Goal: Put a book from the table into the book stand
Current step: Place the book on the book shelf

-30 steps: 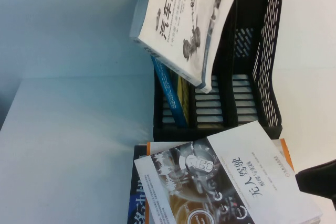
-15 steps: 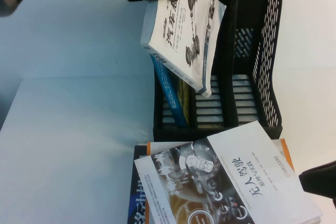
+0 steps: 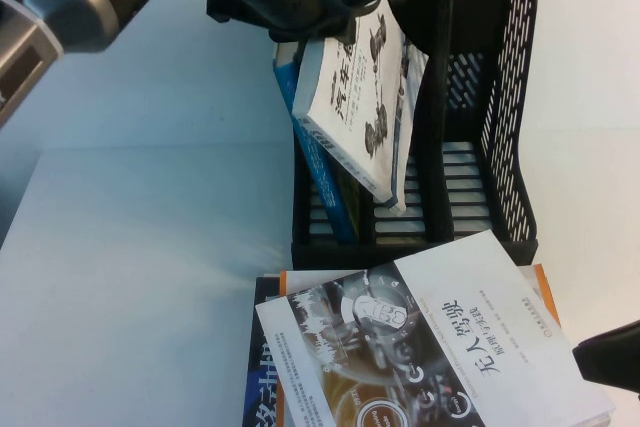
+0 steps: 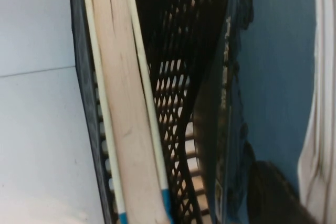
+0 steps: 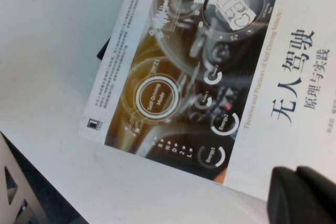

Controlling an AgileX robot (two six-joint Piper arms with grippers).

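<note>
So the left gripper (image 3: 335, 22) is clamped on the top of the book (image 3: 365, 97), which hangs tilted, lower end down in the middle slot of the book stand (image 3: 505, 117). Right gripper (image 3: 610, 355) sits low by the counter (image 3: 130, 277) edge, beside the white book (image 3: 440, 347) — it's closed.

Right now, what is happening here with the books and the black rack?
The left gripper holds the book tilted over the book stand, its lower edge entering the middle slot beside a blue-spined book in the left slot. The right gripper waits low at the right, by a stack of books on the table.
</note>
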